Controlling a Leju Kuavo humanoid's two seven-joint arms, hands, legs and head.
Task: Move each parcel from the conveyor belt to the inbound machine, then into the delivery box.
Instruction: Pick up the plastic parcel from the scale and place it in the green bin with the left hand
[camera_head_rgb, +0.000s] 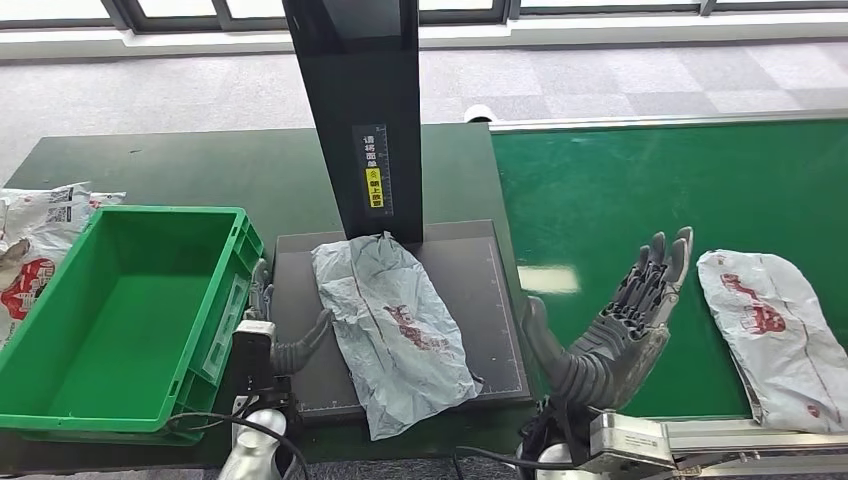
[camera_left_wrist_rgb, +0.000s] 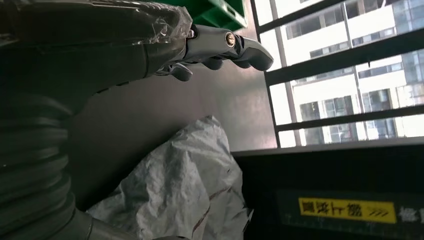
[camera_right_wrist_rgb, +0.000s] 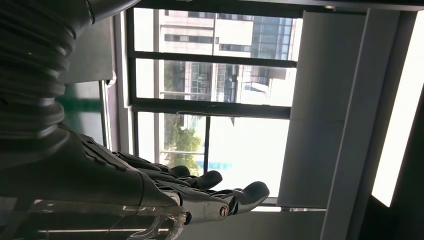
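Note:
A grey plastic parcel with red print lies on the dark plate of the inbound machine, partly over its front edge; it shows close up as crumpled grey film. My left hand is open at the plate's left edge, between parcel and crate, holding nothing; its fingers hang above the plate. My right hand stands open and upright over the green conveyor belt, fingers spread, empty. A second white parcel lies on the belt to its right.
An empty green crate stands left of the machine. More parcels lie on the dark table beyond the crate. The machine's black post rises behind the plate. The conveyor's metal rail runs along the front.

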